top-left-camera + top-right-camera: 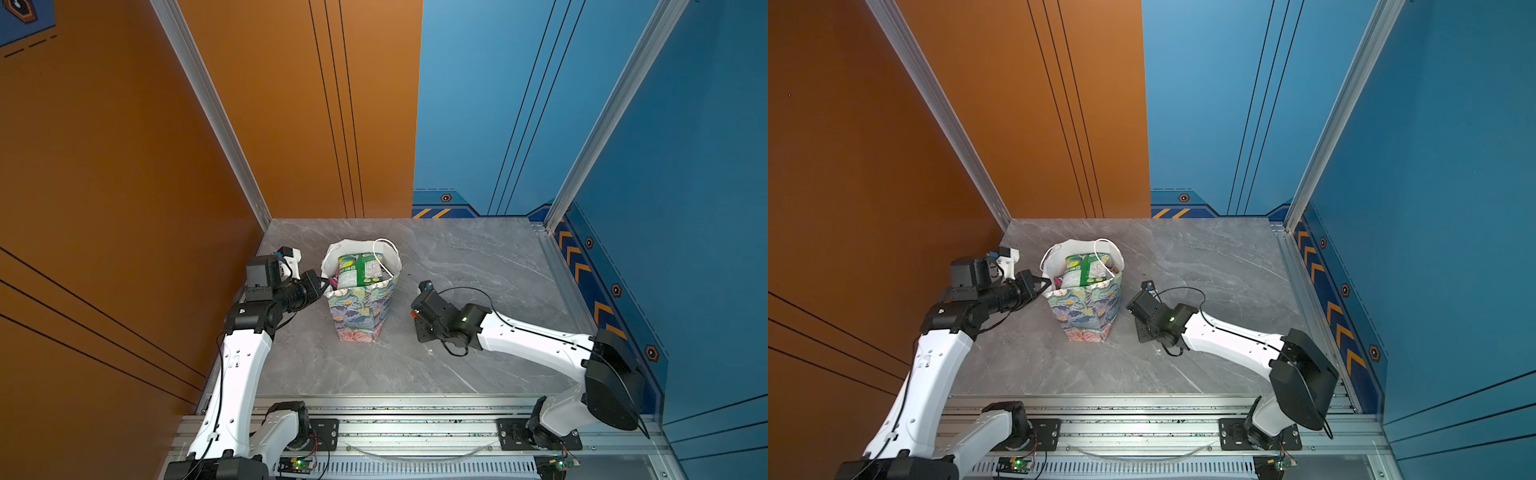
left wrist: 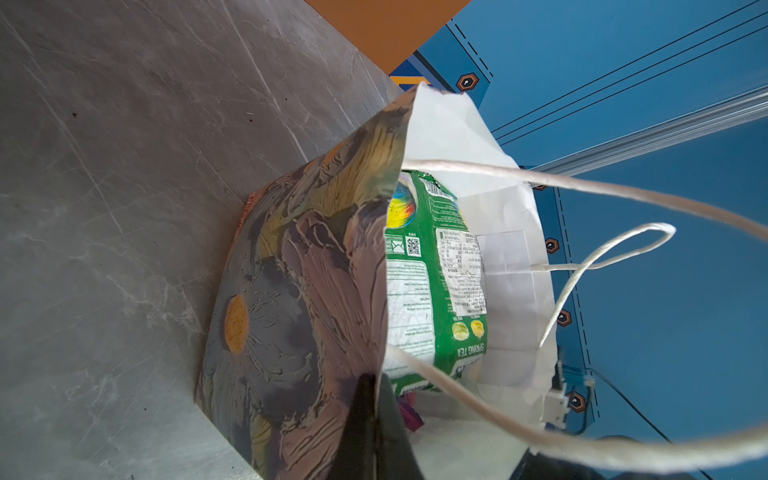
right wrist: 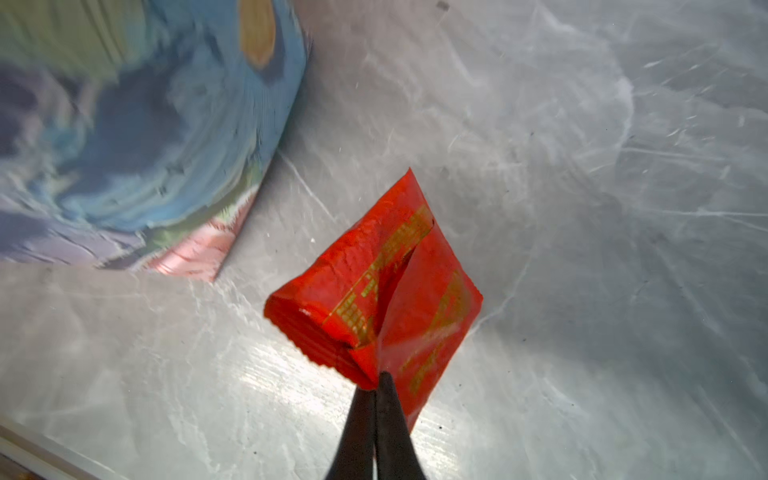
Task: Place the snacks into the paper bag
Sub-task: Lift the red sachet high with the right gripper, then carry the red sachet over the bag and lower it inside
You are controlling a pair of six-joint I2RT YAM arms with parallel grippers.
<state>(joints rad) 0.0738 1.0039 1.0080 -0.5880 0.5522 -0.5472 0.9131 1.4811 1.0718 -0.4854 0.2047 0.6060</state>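
Right wrist view: right claw (image 3: 380, 380) pinches red packet (image 3: 374, 282) corner; should lift clear of paper bag (image 3: 145, 124) rim w/ left claw (image 2: 370, 386) clamping it.

Top views high, facing down, wrist views close, sharing bag (image 2: 291, 291)

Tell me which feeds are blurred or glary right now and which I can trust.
Right wrist view: paper bag smeared by motion blur, red packet in the right gripper fairly crisp, a glare patch on the table. Left wrist view: green packet print sharp, the near cord handle out of focus. Both top views: sharp, evenly lit.
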